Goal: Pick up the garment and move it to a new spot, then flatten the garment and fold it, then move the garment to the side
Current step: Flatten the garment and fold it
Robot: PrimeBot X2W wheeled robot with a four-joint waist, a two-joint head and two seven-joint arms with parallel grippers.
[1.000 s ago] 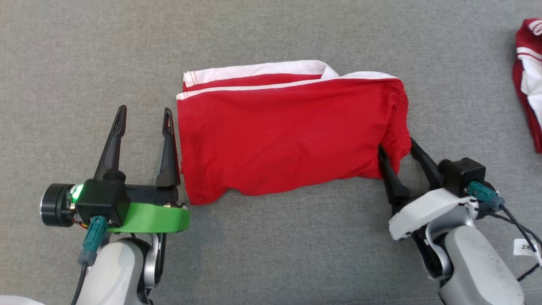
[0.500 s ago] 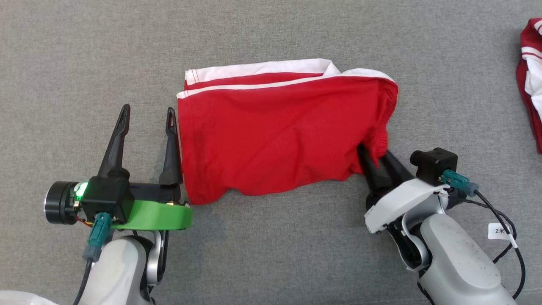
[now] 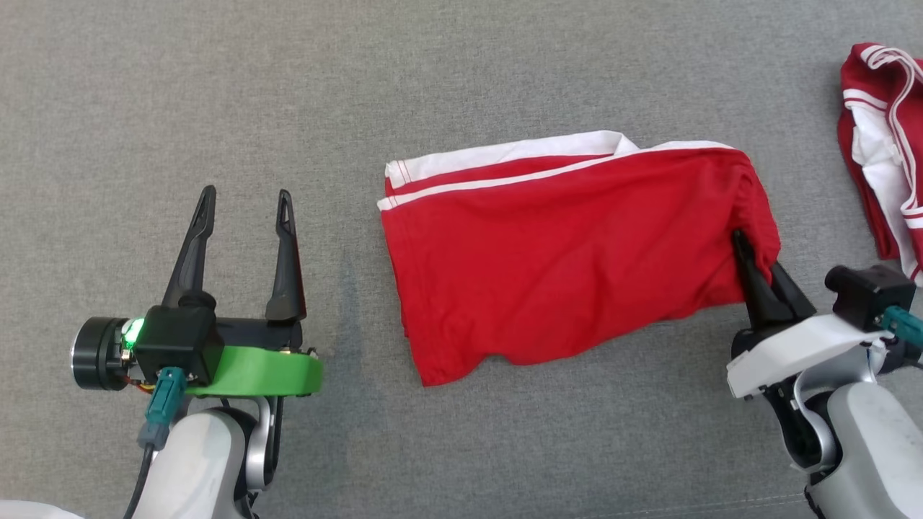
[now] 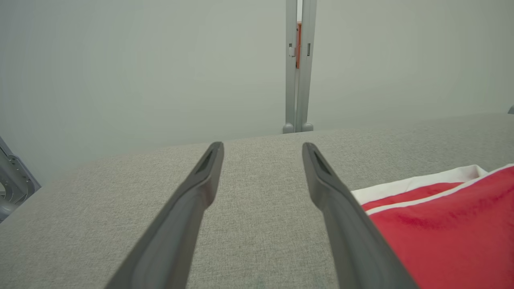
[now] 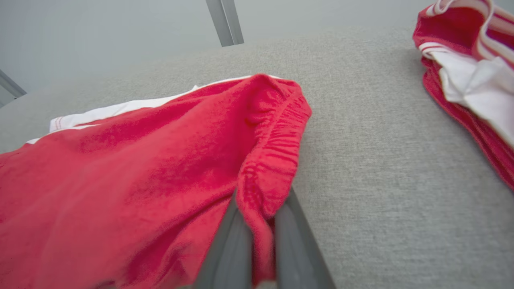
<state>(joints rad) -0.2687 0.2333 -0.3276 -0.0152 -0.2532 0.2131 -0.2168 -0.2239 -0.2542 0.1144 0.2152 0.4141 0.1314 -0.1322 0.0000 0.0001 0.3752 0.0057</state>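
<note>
The garment (image 3: 570, 252) is a pair of red shorts with white side stripes, folded and lying across the grey surface (image 3: 461, 72). My right gripper (image 3: 750, 256) is shut on the garment's gathered waistband at its right end; in the right wrist view the red cloth (image 5: 160, 180) is pinched between the two fingers (image 5: 229, 249). My left gripper (image 3: 245, 202) stands open to the left of the garment, a clear gap away from its hem. In the left wrist view its fingers (image 4: 200, 192) frame bare grey surface, with the garment (image 4: 449, 224) at the right.
A second red and white piece of clothing (image 3: 883, 144) lies bunched at the right edge, close to my right arm; it also appears as a red and white heap (image 5: 466, 76) in the right wrist view. A metal post (image 4: 297, 64) stands beyond the far edge.
My right gripper has closed on the waistband and dragged the garment to the right, away from my left gripper. The view has shifted, so more of the other clothing shows. The left gripper stayed open.
</note>
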